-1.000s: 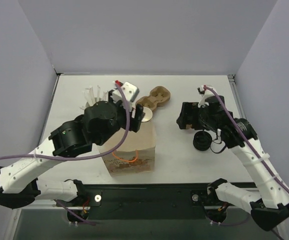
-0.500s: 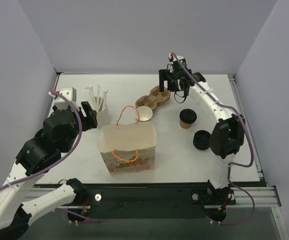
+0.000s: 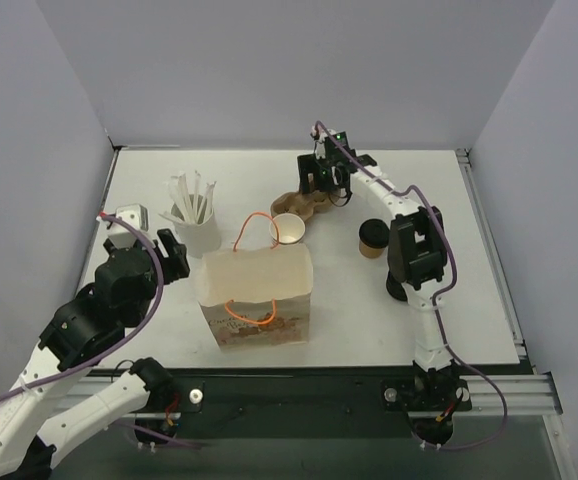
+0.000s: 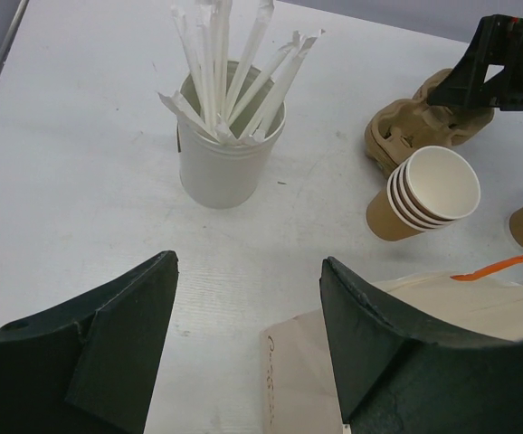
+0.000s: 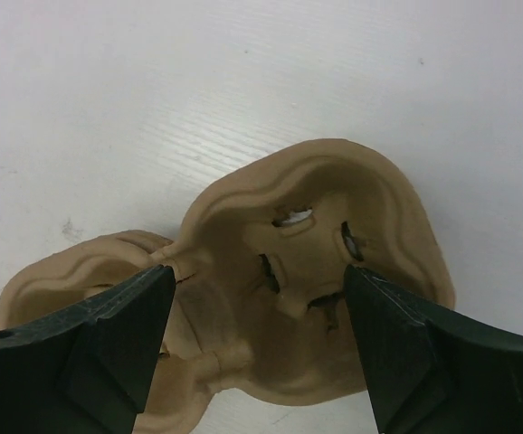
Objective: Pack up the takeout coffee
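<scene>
Kraft takeout coffee (image 3: 373, 238), black lid on, stands upright just right of the paper bag (image 3: 259, 290). I read the right gripper (image 5: 257, 298) jaws apart, straddling the pulp carrier (image 5: 397, 235). Left gripper (image 4: 248, 271) jaws apart, empty.

On the white table (image 3: 149, 190) a tan paper bag (image 3: 259, 295) with orange handles stood upright. To its left and farther back sat a white cup (image 4: 225, 167) full of paper-wrapped straws (image 4: 221, 54) — they fanned out above the rim. Just behind the bag was a nested stack of tan cups (image 4: 424, 194), white inside, and beyond it a moulded pulp carrier (image 5: 243, 244) lay flat.
</scene>
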{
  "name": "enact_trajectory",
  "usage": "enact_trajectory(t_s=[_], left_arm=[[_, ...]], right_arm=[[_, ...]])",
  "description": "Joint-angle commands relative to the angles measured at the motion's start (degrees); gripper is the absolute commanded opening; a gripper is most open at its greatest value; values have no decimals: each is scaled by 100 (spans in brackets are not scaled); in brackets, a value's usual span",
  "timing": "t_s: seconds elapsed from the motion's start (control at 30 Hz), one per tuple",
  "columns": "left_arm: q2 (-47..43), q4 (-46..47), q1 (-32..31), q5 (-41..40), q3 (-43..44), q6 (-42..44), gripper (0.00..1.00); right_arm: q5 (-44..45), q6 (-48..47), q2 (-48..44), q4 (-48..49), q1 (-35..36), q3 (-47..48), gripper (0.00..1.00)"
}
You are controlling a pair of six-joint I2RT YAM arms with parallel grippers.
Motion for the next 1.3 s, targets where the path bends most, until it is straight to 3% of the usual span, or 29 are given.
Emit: enact_trajectory(t_s=[0.0,0.33,0.43,0.57,0.8,1.07,1.27], left_arm=[[-49,160,26,-230,79,48,74],[4,221,34,-63,-88,13,74],[-49,309,26,68,-210,-13,74],[-14,335,26,104,-229,-40,74],[4,230,26,87,-141,-14,74],[3,212,26,131,-114,-31,74],[48,239,26,210,-114,-93,74]], right_arm=[[-600,-274,-74,479,63,7,77],[-556,-441,-4,356,98,-283,71],[-556,-494,23,339,116,-310,67],[-450,-529,5,321,134,-354,53],[-556,-661,-65,181,134,-433,56],[85,-424,-355,251,-94,-723,49],[-116,-248,-505,356,-244,-846,48]])
